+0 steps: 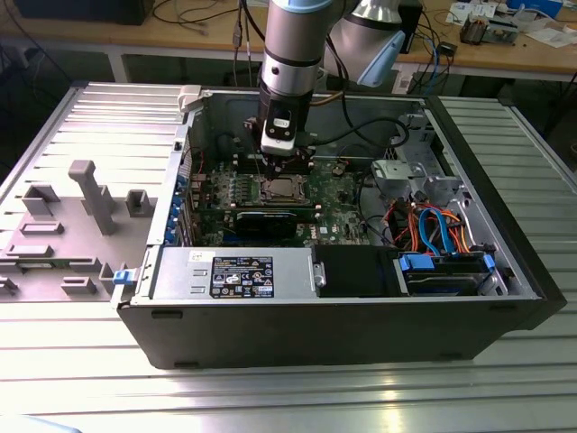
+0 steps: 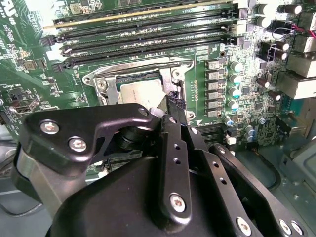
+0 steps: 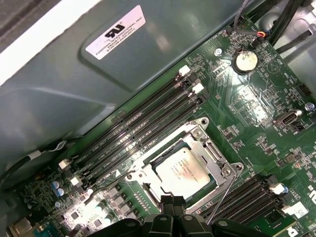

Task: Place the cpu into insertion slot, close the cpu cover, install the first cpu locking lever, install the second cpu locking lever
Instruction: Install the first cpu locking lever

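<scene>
The cpu [image 3: 183, 170] already sits in the insertion slot [image 3: 216, 157] with the cpu cover [image 3: 144, 178] down around it, so the lever step seems in hand. The tool [image 3: 173, 201] hovers just beside the socket edge, fingertips pinched together, gripping nothing. The first wrist view shows a thin lever [image 3: 220, 196] standing free; the exterior view shows the open computer case [image 1: 505, 271].

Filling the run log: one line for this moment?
pincer above socket edge | cpu seated in insertion slot | cpu cover closed
</scene>
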`<action>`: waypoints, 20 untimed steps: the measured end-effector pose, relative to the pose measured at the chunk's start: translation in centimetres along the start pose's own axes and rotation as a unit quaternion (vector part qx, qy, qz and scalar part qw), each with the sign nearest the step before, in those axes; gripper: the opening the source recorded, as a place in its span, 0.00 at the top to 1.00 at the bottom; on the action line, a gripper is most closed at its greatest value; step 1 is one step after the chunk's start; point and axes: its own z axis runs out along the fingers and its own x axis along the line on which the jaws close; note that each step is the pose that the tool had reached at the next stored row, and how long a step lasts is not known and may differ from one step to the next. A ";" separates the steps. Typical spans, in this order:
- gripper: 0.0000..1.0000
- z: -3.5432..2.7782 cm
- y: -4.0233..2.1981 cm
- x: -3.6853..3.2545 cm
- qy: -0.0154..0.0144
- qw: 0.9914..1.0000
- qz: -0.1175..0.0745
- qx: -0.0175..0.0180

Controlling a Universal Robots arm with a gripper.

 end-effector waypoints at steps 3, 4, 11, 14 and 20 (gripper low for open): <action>0.89 0.00 0.00 0.00 0.000 1.000 -0.001 0.000; 0.89 0.00 0.00 0.00 0.000 1.000 -0.001 0.000; 0.89 0.00 -0.01 -0.01 0.000 1.000 -0.003 0.000; 0.89 0.00 -0.01 -0.01 0.000 1.000 -0.004 0.000; 0.89 0.00 -0.01 -0.01 0.000 1.000 -0.005 0.000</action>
